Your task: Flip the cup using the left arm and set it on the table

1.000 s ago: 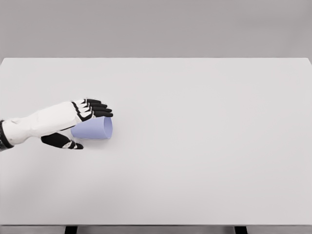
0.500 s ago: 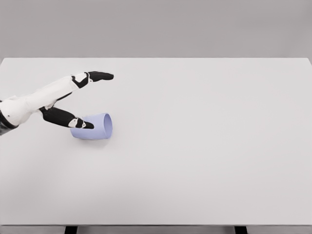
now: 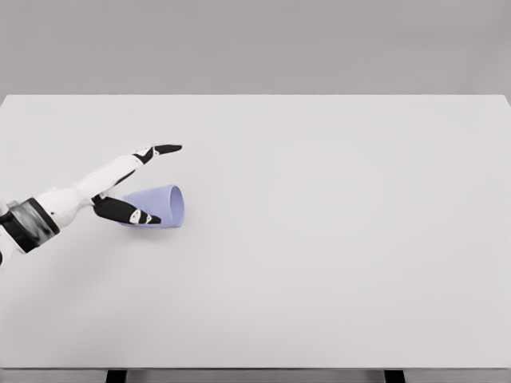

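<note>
A light blue cup (image 3: 160,205) lies on its side on the white table (image 3: 335,239), its mouth facing right. My left hand (image 3: 152,183) comes in from the lower left and hovers over the cup's closed end. The fingers (image 3: 164,149) stretch out flat above and behind the cup, and the black thumb (image 3: 128,212) crosses in front of the cup's left part, hiding it. The hand is open and holds nothing. My right arm does not show.
The left hand opened off the cup and lifted, then dropped lower and moved a little to the right. The cup stays on its side in the same spot.
</note>
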Motion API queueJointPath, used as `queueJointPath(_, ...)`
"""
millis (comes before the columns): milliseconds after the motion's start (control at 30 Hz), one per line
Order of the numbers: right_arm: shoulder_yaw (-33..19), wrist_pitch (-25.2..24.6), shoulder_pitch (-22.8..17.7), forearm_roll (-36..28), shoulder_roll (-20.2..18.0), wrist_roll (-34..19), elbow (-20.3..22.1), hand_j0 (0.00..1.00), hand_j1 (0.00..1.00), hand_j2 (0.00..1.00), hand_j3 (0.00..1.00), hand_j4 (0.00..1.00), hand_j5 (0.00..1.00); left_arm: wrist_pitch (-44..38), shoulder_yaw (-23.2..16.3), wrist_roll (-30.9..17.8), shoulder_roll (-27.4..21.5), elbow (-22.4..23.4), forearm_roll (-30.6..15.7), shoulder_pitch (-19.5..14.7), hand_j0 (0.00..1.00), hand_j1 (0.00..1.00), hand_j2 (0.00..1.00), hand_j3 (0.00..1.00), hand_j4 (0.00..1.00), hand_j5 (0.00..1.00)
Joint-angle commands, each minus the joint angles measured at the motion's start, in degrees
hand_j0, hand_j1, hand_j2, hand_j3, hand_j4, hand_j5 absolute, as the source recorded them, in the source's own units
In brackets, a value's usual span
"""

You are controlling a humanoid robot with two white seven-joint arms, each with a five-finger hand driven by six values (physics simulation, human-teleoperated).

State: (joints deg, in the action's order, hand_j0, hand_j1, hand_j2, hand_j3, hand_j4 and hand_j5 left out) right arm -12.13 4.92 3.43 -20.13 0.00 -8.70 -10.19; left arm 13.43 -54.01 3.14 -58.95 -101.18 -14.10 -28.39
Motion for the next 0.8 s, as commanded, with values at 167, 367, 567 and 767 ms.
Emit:
queueJointPath(167, 0.0, 0.0, 0.0, 0.0, 0.0, 0.0, 0.0, 1.0, 1.0, 1.0, 1.0, 1.0, 1.0, 1.2, 0.0, -0.9, 0.4, 0.0, 3.6, 1.1, 1.0, 1.0, 1.0, 1.0, 1.0, 1.0)
queueJointPath(367, 0.0, 0.0, 0.0, 0.0, 0.0, 0.0, 0.0, 1.0, 1.0, 1.0, 1.0, 1.0, 1.0, -6.1, 0.0, -0.8, 3.7, 0.0, 4.8, 1.1, 1.0, 1.0, 1.0, 1.0, 1.0, 1.0)
queueJointPath(567, 0.0, 0.0, 0.0, 0.0, 0.0, 0.0, 0.0, 1.0, 1.0, 1.0, 1.0, 1.0, 1.0, -14.7, -0.1, -1.1, 3.1, 0.0, 6.0, 1.2, 1.0, 1.0, 1.0, 1.0, 1.0, 1.0)
queueJointPath(767, 0.0, 0.0, 0.0, 0.1, 0.0, 0.0, 0.0, 1.0, 1.0, 1.0, 1.0, 1.0, 1.0, -16.9, -0.1, -4.7, 4.3, 0.0, 6.8, 1.2, 0.84, 0.84, 0.84, 0.84, 0.84, 0.84)
